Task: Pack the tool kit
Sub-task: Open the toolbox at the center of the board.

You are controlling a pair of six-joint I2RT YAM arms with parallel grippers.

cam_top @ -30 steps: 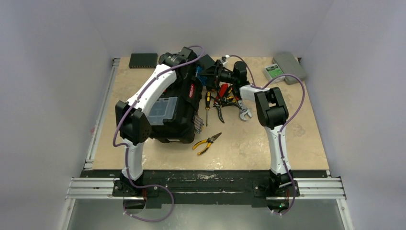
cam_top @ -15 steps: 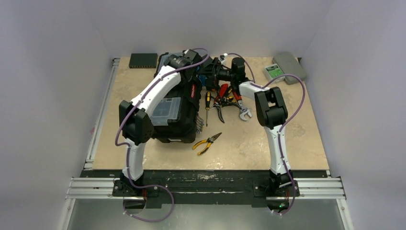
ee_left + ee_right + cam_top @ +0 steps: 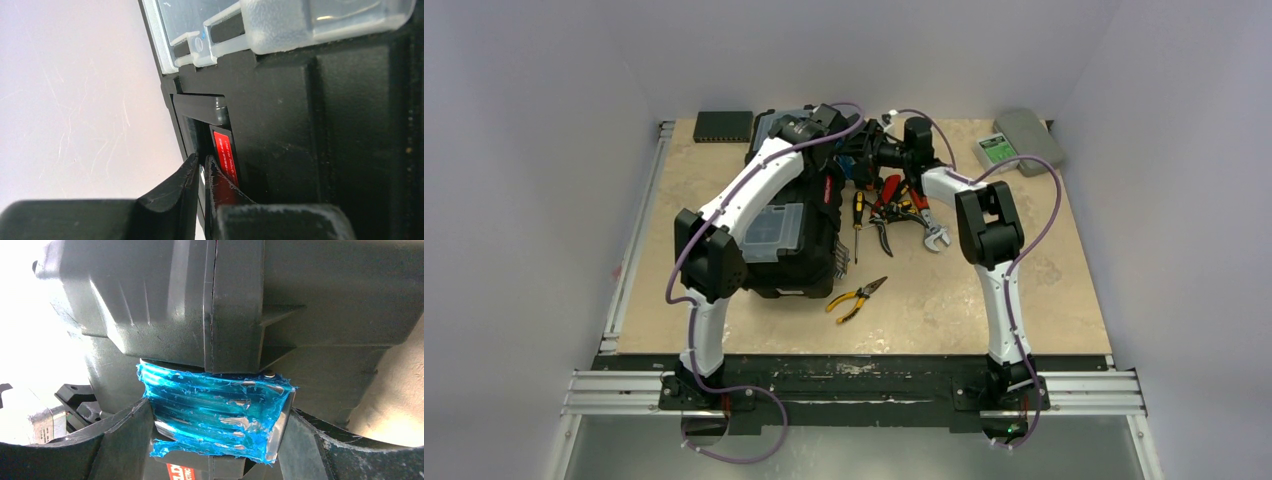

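Left pincer (image 3: pixel 201 161) is clenching the large black plastic toolbox (image 3: pixel 300 125) by its thin rim (image 3: pixel 191 142); right pincer (image 3: pixel 218 411) is gripping its blue-filmed latch (image 3: pixel 215 427).

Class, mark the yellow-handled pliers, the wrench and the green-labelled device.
yellow-handled pliers (image 3: pixel 860 296): top view, near the pivot.
wrench (image 3: pixel 935 238): top view, its head.
green-labelled device (image 3: pixel 995 149): top view, its label.

A large black plastic toolbox (image 3: pixel 809 255) with a clear-lidded compartment (image 3: pixel 769 228) is seen lying on the beige bench (image 3: pixel 944 300), its far end reached by the white left arm (image 3: pixel 746 185) and the white right arm (image 3: pixel 989 225), while red-, yellow- and black-handled hand tools (image 3: pixel 894 205) are scattered just beside its right side.
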